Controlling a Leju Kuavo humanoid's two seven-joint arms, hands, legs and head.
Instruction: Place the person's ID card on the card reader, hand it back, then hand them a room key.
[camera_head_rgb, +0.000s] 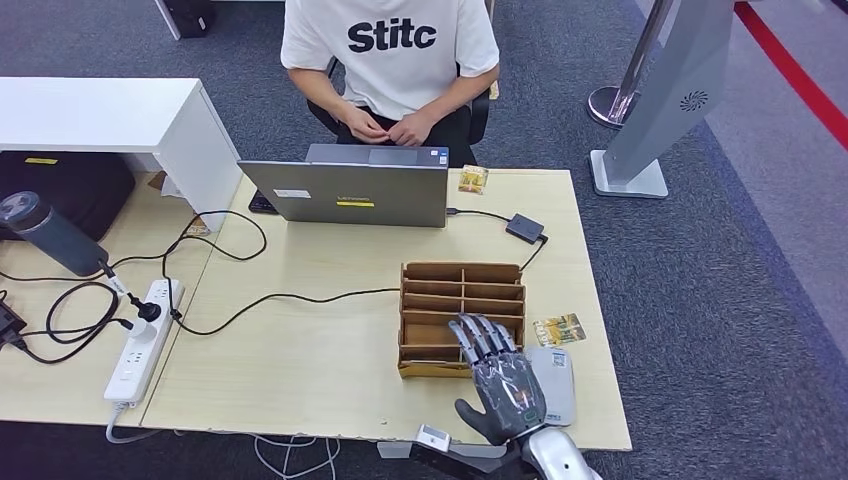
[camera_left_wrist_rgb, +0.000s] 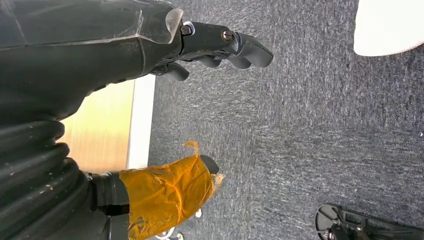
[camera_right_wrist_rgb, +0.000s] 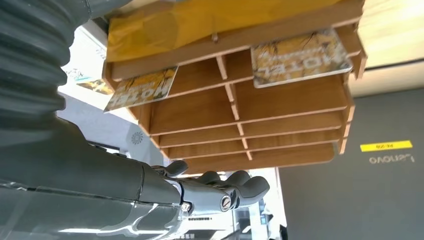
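I am holding my right hand (camera_head_rgb: 503, 385) flat and palm down over the near right corner of a wooden card rack (camera_head_rgb: 440, 300), its fingers (camera_head_rgb: 485, 338) straight, slightly apart and holding nothing. Just beside the hand, on its outer side, a pale grey card reader (camera_head_rgb: 558, 388) is lying on the table (camera_head_rgb: 300, 340), and just past that a yellow hotel key card (camera_head_rgb: 559, 329) is lying loose. In the right wrist view, two more key cards are sitting in the rack's near slots, one (camera_right_wrist_rgb: 299, 57) ahead of my fingers and one (camera_right_wrist_rgb: 142, 89) nearer my thumb. I cannot make out the ID card anywhere. The person (camera_head_rgb: 390, 60) is sitting beyond the laptop (camera_head_rgb: 350, 192), well away from my hand, their hands together. My left hand (camera_left_wrist_rgb: 220, 47) is hanging beside the table edge, fingers nearly straight, holding nothing. The step looks like fetching a room key: I should be lowering my fingertips onto one card's edge, sliding it out, and pinching it without tipping the rack.
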